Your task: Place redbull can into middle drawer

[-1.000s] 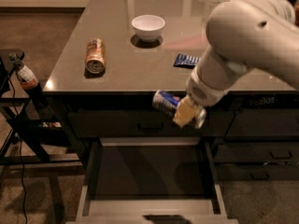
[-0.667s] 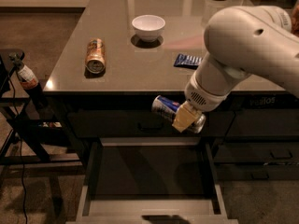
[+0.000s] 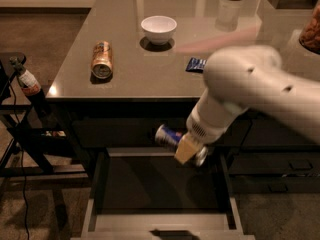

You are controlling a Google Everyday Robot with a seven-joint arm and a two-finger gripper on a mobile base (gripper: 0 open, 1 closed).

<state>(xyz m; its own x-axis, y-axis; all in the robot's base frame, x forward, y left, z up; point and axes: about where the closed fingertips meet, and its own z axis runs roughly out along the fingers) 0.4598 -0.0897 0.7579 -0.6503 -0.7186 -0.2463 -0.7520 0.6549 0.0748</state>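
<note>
Crosswise in mid-air, the redbull can (image 3: pixel 166 134) lies on its side just below the table's front edge and above the rear part of the open middle drawer (image 3: pixel 95 204), touching neither. It hangs there because the hand (image 3: pixel 188 151) is clenched around its middle. One pale finger crosses the can's front, the blue-and-silver body juts out to the left, and a silver end peeks out on the right.

Gripping it by the waist with its long axis level looks suited to the shallow drawer. A can laid flat would likely fit under the front above, while one stood upright might not. The drawer is pulled well out, and its dark bottom and lighter rim make a wide target beneath the can, so what remains seems to be lowering and letting go.

The bulky white arm (image 3: pixel 250 84) reaches down from the right, over the edge of the table (image 3: pixel 150 79). On the table, well apart from all this, the orange-gold can (image 3: pixel 102 60) lies on its side. A white bowl (image 3: pixel 158 29) sits behind it, and a blue snack packet (image 3: pixel 196 64) is partly hidden by the arm.
</note>
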